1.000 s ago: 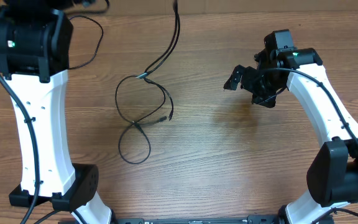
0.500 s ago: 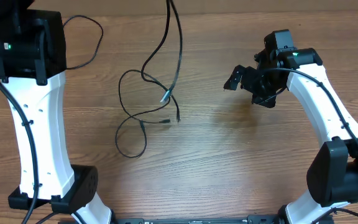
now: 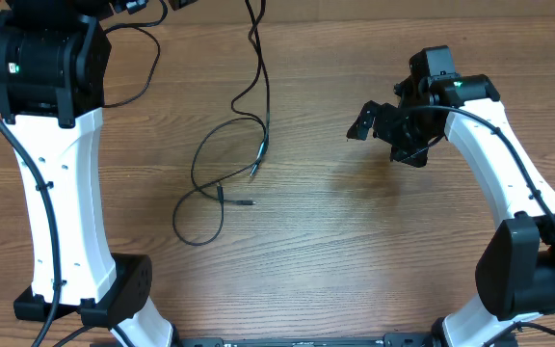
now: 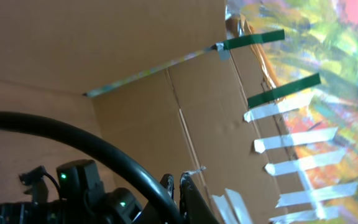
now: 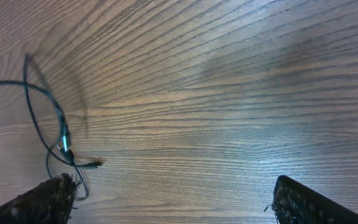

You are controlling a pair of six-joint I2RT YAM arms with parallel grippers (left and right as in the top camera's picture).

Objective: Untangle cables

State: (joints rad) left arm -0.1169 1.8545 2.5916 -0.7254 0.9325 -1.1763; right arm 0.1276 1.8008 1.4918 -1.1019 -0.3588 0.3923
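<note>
Well off to the left of the wide-spread right gripper, the cables lie in loose loops.

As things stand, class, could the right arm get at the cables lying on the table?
Probably yes. The right gripper stands open, and only bare table lies between it and the cables. Nothing blocks that stretch, though two strands run off the overhead view's top edge.
</note>
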